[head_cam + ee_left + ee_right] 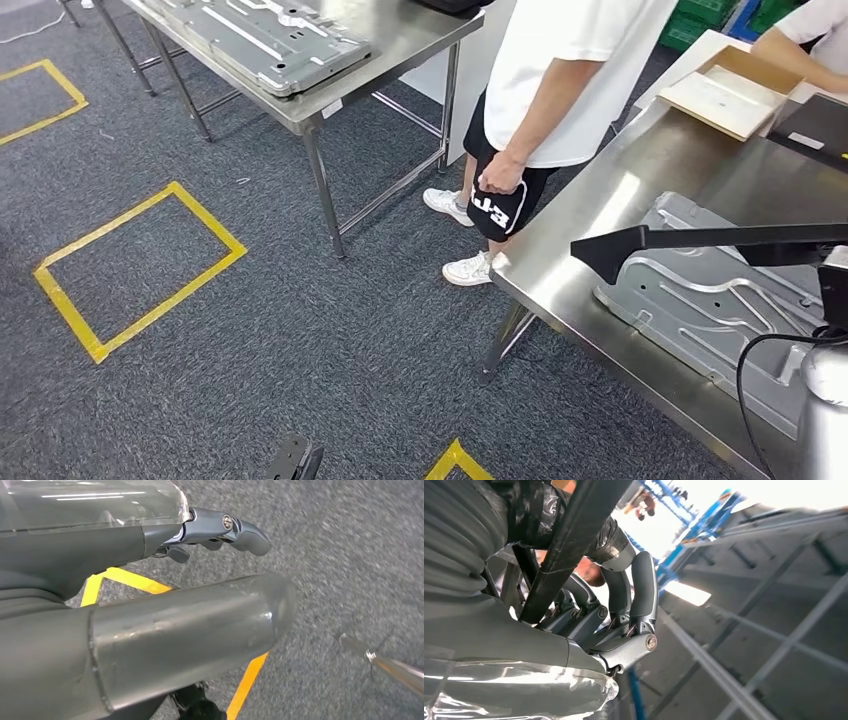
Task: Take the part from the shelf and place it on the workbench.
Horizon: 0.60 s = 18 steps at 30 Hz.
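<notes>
Head view shows the ribbed, stamped grey metal part (712,300) lying flat on the shiny steel workbench (600,210). Right hand (624,615) curls its dark fingers around a black bar (574,535). Left hand (200,600) hangs over speckled carpet (350,555), fingers apart, holding nothing.

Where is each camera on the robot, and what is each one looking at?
Head view: high on the body, looking down at the carpet, the steel workbench with a metal part, and a person.
Left wrist view: behind the left hand, facing the carpet and yellow tape.
Right wrist view: behind the right hand, wrapped round a black bar, facing upward.
Shared: the carpet with yellow tape.
</notes>
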{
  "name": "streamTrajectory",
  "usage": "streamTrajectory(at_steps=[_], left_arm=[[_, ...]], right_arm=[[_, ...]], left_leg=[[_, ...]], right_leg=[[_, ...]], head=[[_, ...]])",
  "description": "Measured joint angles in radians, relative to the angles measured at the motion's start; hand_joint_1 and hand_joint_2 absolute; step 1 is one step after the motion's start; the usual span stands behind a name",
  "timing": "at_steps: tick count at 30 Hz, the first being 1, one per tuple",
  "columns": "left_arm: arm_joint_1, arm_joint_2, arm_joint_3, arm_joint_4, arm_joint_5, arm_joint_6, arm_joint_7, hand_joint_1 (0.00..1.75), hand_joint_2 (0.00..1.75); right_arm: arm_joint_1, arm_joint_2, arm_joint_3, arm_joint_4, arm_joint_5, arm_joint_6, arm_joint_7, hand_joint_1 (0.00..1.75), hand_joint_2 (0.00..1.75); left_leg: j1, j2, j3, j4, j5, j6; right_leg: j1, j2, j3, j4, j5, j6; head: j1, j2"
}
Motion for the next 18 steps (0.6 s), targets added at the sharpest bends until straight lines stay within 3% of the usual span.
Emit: streamTrajectory(at_steps=[2,4,6,7,8,9,10,12,13,15,17,18], left_arm=[[-0.001,0.000,0.000,0.000,0.000,-0.010,-0.008,0.00,0.00],[-0.001,0.000,0.000,0.000,0.000,-0.019,-0.018,0.00,0.00],[0.002,0.002,0.000,0.000,0.000,-0.024,-0.027,0.00,0.00],[0.004,0.002,0.000,0.000,0.000,-0.025,-0.029,0.00,0.00],[0.006,0.003,0.000,0.000,0.000,-0.027,-0.031,0.00,0.00],[0.008,0.004,0.000,0.000,0.000,-0.029,-0.032,0.00,0.00],[0.008,0.005,0.000,0.000,0.000,-0.029,-0.033,0.00,0.00],[0.008,0.007,0.000,0.000,0.000,-0.030,-0.034,0.00,0.00],[0.007,0.008,0.000,0.000,0.000,-0.030,-0.034,0.00,0.00],[0.005,0.011,0.000,0.000,0.000,-0.030,-0.035,0.00,0.00],[0.003,0.012,0.000,0.000,-0.001,-0.030,-0.036,0.00,0.00],[0.002,0.012,-0.001,0.000,-0.001,-0.030,-0.037,0.00,0.00]], right_arm=[[-0.004,-0.013,-0.012,0.020,-0.001,0.001,0.001,1.75,1.75],[-0.013,-0.028,-0.028,0.047,-0.002,0.003,0.003,1.75,1.75],[-0.025,-0.038,-0.041,0.081,-0.004,0.005,0.005,1.75,1.75],[-0.028,-0.041,-0.046,0.102,-0.005,0.007,0.006,1.75,1.75],[-0.028,-0.043,-0.051,0.123,-0.006,0.008,0.006,1.75,1.75],[-0.029,-0.047,-0.057,0.143,-0.007,0.010,0.006,1.75,1.75],[-0.029,-0.050,-0.064,0.162,-0.007,0.013,0.006,1.75,1.75],[-0.037,-0.057,-0.077,0.193,-0.008,0.019,0.006,1.75,1.75],[-0.044,-0.060,-0.083,0.211,-0.008,0.022,0.007,1.75,1.75],[-0.059,-0.067,-0.095,0.251,-0.008,0.029,0.013,1.75,1.75],[-0.079,-0.087,-0.105,0.307,0.000,0.046,0.029,1.75,1.75],[-0.095,-0.102,-0.109,0.344,0.010,0.059,0.042,1.75,1.75]], left_leg=[[0.001,0.011,0.003,0.001,-0.004,-0.009],[0.003,-0.019,-0.012,0.044,-0.035,-0.018],[0.007,-0.067,-0.066,0.164,-0.100,-0.023],[0.008,-0.078,-0.100,0.234,-0.128,-0.023],[0.009,-0.083,-0.126,0.284,-0.140,-0.023],[0.009,-0.085,-0.137,0.298,-0.132,-0.022],[0.009,-0.088,-0.128,0.271,-0.105,-0.019],[0.008,-0.105,-0.073,0.137,-0.030,-0.008],[0.007,-0.116,-0.048,0.079,-0.008,-0.002],[0.004,-0.126,-0.032,0.039,-0.002,0.006],[0.002,-0.118,-0.039,0.052,-0.009,0.012],[0.003,-0.115,-0.041,0.054,-0.008,0.017]], right_leg=[[-0.003,0.022,-0.001,-0.003,0.006,-0.013],[-0.009,0.042,0.000,-0.009,0.013,-0.027],[-0.011,0.062,-0.001,-0.010,0.016,-0.036],[-0.010,0.073,-0.002,-0.010,0.017,-0.037],[-0.009,0.086,-0.003,-0.009,0.017,-0.038],[-0.008,0.099,-0.003,-0.008,0.017,-0.038],[-0.008,0.112,-0.003,-0.007,0.017,-0.038],[-0.008,0.132,-0.004,0.000,0.014,-0.035],[-0.007,0.141,-0.008,0.008,0.010,-0.032],[-0.009,0.154,-0.021,0.030,0.000,-0.020],[-0.016,0.162,-0.035,0.054,-0.011,-0.003],[-0.018,0.152,-0.044,0.071,-0.021,0.004]], head=[[0.000,0.000],[-0.001,0.000],[-0.001,0.000],[-0.001,0.000],[-0.001,0.000],[-0.001,0.000],[-0.001,0.000],[-0.001,0.000],[-0.001,0.000],[-0.001,0.000],[-0.001,0.000],[0.000,0.000]])
